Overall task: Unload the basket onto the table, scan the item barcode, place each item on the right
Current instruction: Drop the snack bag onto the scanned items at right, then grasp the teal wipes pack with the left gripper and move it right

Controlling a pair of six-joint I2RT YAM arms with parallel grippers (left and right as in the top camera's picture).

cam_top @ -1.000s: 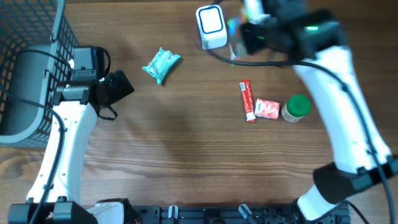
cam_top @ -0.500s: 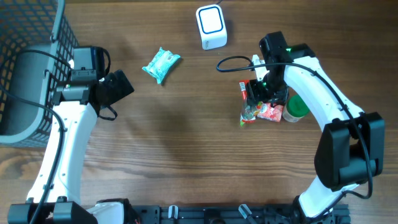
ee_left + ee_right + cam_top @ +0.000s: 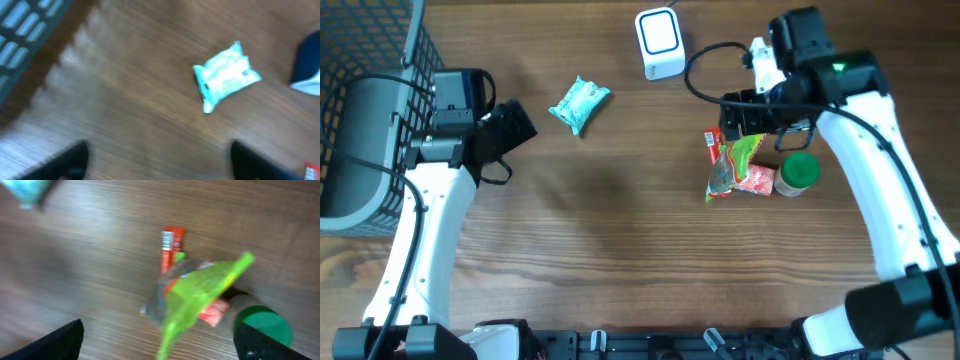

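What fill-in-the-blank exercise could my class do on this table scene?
The jar has a lid coloured ___.
The wire basket stands on the ___ side of the table.
The right gripper hovers over the crinkly bag with its jaws ___.
Missing words: green; left; open.

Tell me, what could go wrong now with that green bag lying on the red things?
The green bag lies across the red stick and red packet, so the open right gripper might pinch two things together on its next grab.
The jar with the green lid stands right beside that pile; a bump could tip it.
The teal packet looks soft and flat, so the open left gripper may slip on it.
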